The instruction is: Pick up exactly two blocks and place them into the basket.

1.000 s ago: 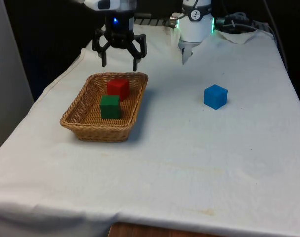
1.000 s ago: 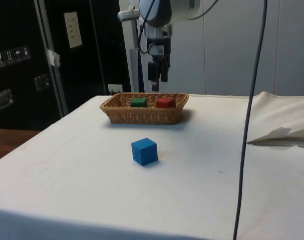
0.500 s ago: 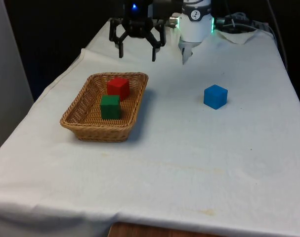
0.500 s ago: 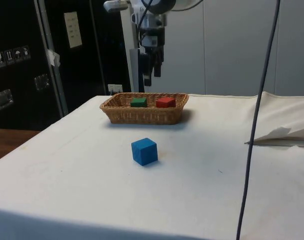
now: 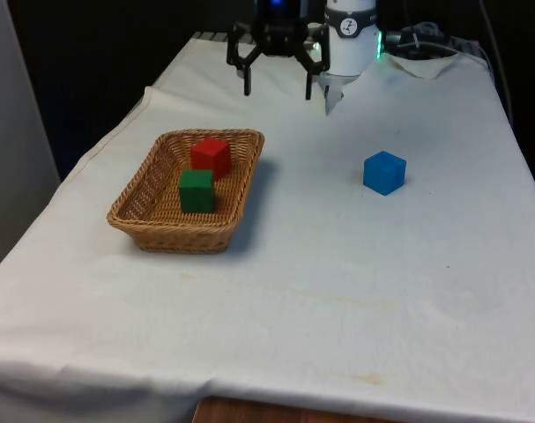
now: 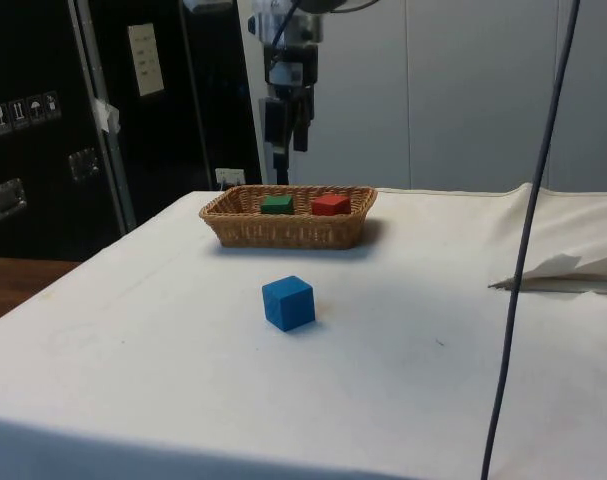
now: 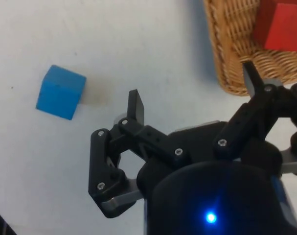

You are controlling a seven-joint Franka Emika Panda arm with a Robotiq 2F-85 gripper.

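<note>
The wicker basket [image 5: 186, 194] sits on the white-clothed tabletop [image 5: 338, 264] toward the front view's left and holds two blocks side by side: a red block [image 5: 211, 156] at the end nearer the robot and a green block [image 5: 196, 190] just in front of it. A third, blue block [image 5: 384, 172] rests alone on the cloth, well apart from the basket, toward the front view's right. The gripper [image 5: 277, 77] hangs high above the tabletop, beyond the basket's far end; its fingers are spread wide with nothing between them, as the wrist view confirms, where the blue block [image 7: 60, 92] lies on one side of the gripper [image 7: 192, 98] and the basket's rim [image 7: 221, 54] with the red block [image 7: 284, 29] on the other. Judged from this layout, the required count of two blocks in the basket is already met. The main risk from here is overshooting that count: should the arm go on to the blue block and carry it into the basket, three blocks would lie there and the word "exactly" would be broken. A lesser risk is a low pass over the basket, which could catch its rim and shift or tip it, spilling a block.
</note>
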